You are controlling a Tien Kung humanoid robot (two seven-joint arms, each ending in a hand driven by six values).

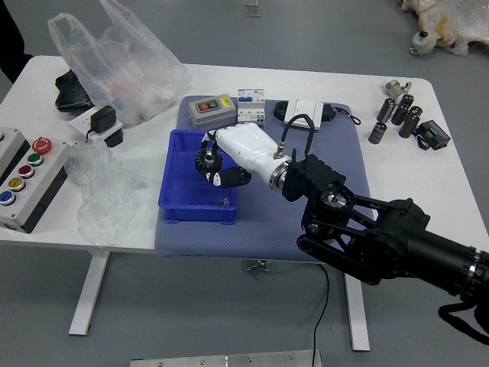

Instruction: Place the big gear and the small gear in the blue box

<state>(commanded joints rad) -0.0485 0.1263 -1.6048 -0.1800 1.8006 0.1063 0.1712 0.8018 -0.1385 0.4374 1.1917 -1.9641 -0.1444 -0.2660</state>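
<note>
Here's the big gear (208, 160), dark and toothed, up over the blue box (196, 214), and we've got it in the right hand (248, 150). Our fingers are partly curled, bent round the gear with their tips at its edge; exactly how tight, we can't tell. That hold, reaching in over the box's right wall, seems meant to leave the gear a straight drop. We'd want it low before we let go, or it could bounce or catch the rim. Down at the near right corner inside lies a small metallic piece (224, 202). The small gear? We can't see it; our forearm may be hiding it. Beyond, the grey switch box (212, 112) sits on the mat (267, 241) just past the far wall, so we'd keep our knuckles short of it.
</note>
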